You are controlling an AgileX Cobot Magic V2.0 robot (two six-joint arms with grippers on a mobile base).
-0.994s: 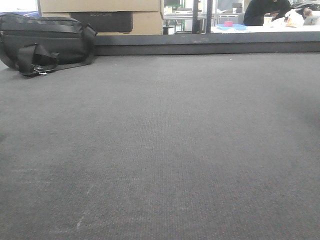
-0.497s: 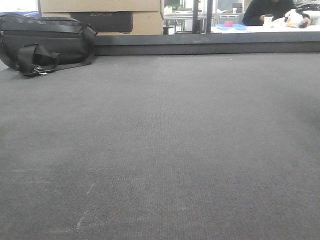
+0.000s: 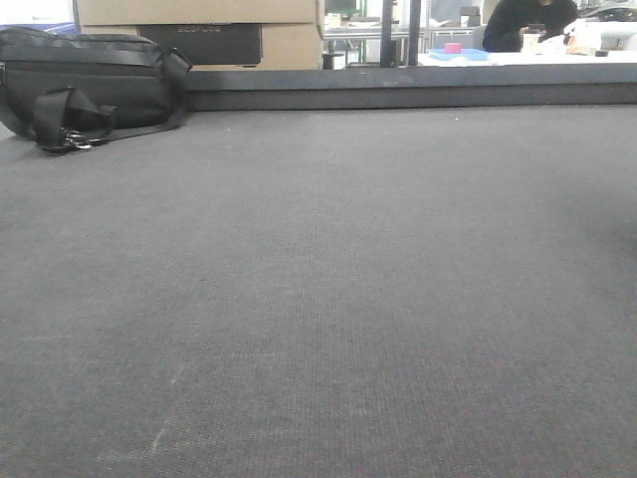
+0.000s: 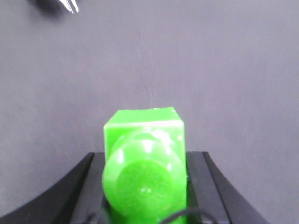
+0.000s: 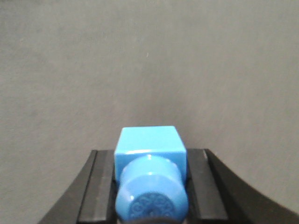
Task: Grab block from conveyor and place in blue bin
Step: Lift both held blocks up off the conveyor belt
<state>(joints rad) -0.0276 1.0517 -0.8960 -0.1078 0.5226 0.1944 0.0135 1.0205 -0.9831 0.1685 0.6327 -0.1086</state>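
While no loose block shows anywhere on the conveyor (image 3: 328, 299), the step in hand looks like waiting or searching, before any grab. At the belt's far left lies a black bag (image 3: 90, 85), with cardboard boxes (image 3: 289, 40) behind it past the dark rim (image 3: 418, 92). Further right, well beyond the belt, a blue tray (image 3: 468, 55) with something pink (image 3: 454, 47) in it rests on a distant table near a seated person (image 3: 528, 20); whether that tray is the blue bin cannot be told. The left gripper (image 4: 147, 156) hangs over bare belt with a green piece (image 4: 142, 126), square at its far end and rounded nearer the camera, between its black fingers (image 4: 86, 182). The right gripper (image 5: 150, 151) shows the same arrangement with a blue piece (image 5: 149, 140). Whether these are held blocks or parts of the tools is unclear, so I cannot tell if either tool is open or closed. The next move probably calls for finding a block on the belt, then lowering the nearer arm squarely over it
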